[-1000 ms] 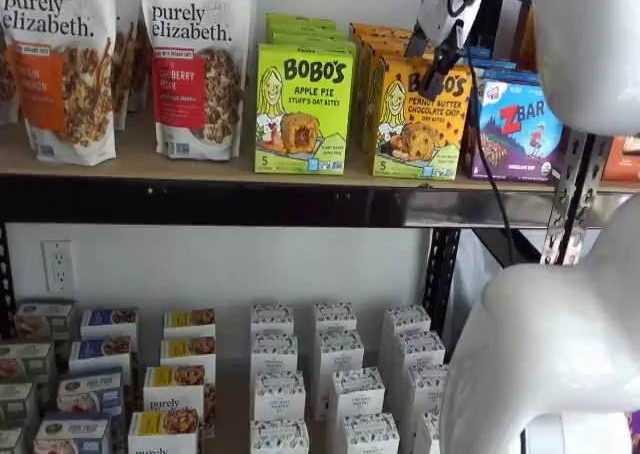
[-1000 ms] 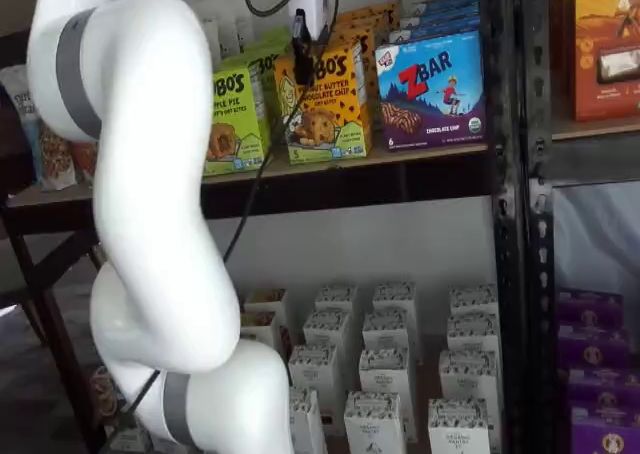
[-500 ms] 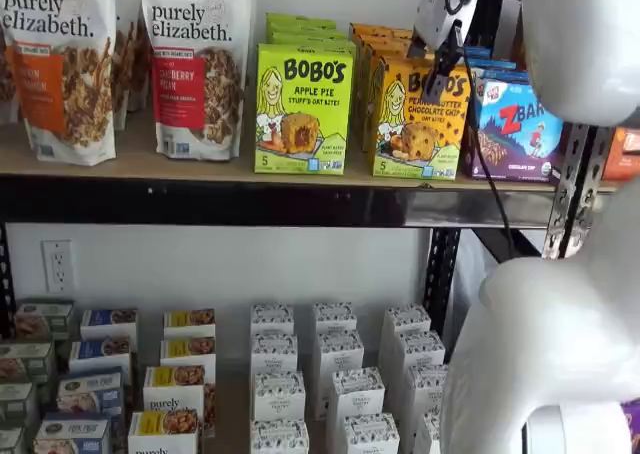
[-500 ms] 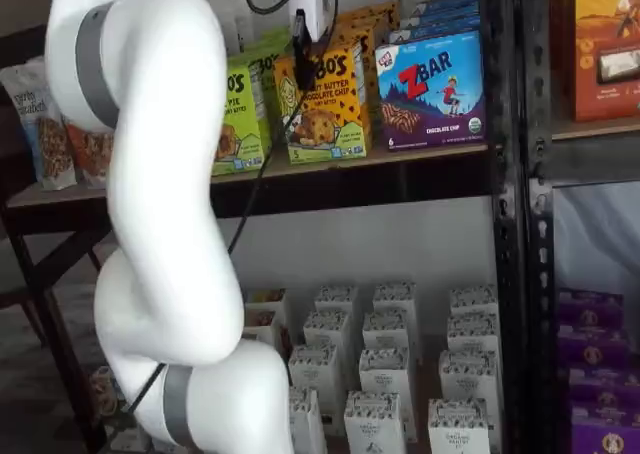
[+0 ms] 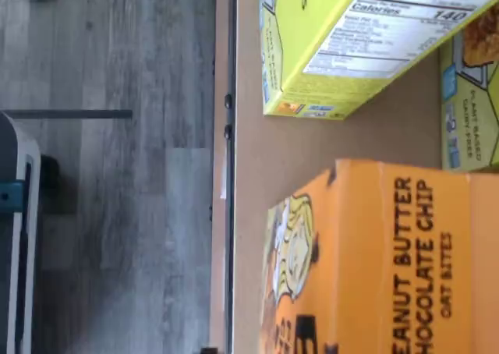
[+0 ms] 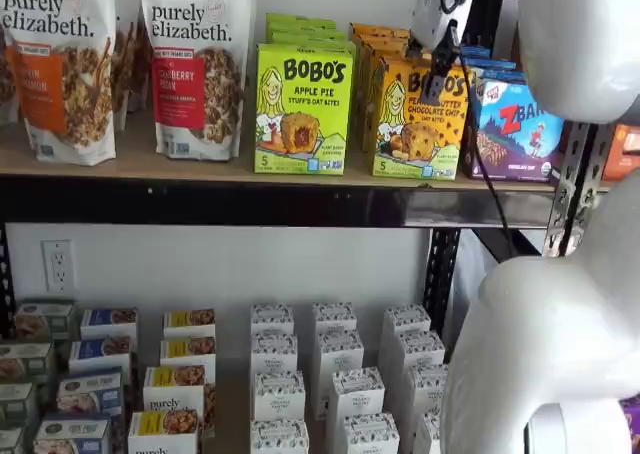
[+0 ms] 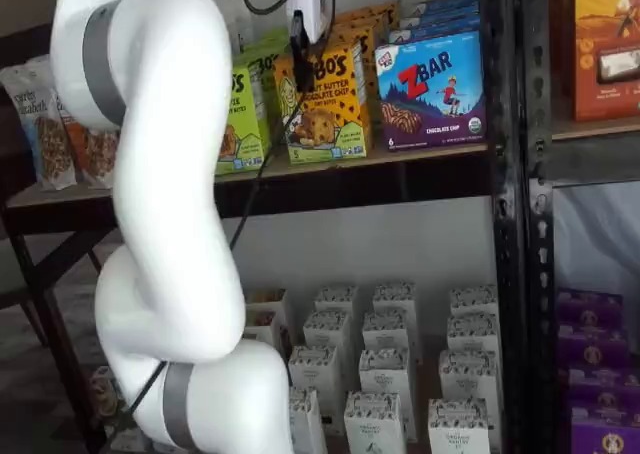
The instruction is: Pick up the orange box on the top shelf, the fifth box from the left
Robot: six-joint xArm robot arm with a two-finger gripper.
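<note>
Orange box (image 5: pixel 390 260) at lower right of wrist view, standing near top shelf (image 5: pixel 249 175) front edge; bare strip of board separates it from lime-green box (image 5: pixel 343 42). Shelf view: claw (image 6: pixel 437 72) hangs before orange box (image 6: pixel 415 124) upper front; ZBar box (image 6: pixel 515 129) close beside. Other shelf view: claw (image 7: pixel 300 59) at box's upper left corner, fingers side-on, spread cannot be told.
</note>
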